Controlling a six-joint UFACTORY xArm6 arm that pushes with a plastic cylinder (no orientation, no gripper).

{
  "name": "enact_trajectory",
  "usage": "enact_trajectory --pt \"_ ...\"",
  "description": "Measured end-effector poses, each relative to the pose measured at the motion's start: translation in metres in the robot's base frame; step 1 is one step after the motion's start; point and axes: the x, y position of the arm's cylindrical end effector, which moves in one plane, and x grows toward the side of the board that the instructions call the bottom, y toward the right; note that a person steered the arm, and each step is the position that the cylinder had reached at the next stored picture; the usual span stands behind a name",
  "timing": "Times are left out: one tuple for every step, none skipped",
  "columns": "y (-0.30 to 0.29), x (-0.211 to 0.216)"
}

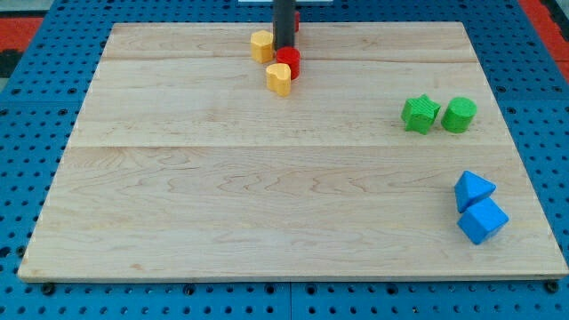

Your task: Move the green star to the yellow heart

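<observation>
The green star [420, 114] lies at the view's right, touching a green round block [460, 115] on its right. The yellow heart [278, 78] lies near the view's top centre, just below a red round block [288, 60]. My dark rod comes down from the top edge and my tip [283, 47] sits just above the red block, beside a yellow block [261, 45] on its left. The tip is far to the left of the green star.
A blue triangular block [473, 189] and a blue cube-like block [483, 221] lie at the view's lower right, near the wooden board's [222, 196] right edge. A bit of red [296, 18] shows behind the rod at the top edge.
</observation>
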Motion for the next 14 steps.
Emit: enact_trajectory --pt "0.018 0.004" --pt "0.033 0.023" --pt "0.02 0.061" --pt "0.036 0.052" --pt "0.146 0.051" --pt "0.253 0.073" --pt "0.297 0.121" --pt "0.238 0.132" --pt "0.158 0.132" --pt "0.073 0.129" --pt "0.085 0.155" --pt "0.077 0.182" --pt "0.02 0.179" --pt "-0.012 0.154"
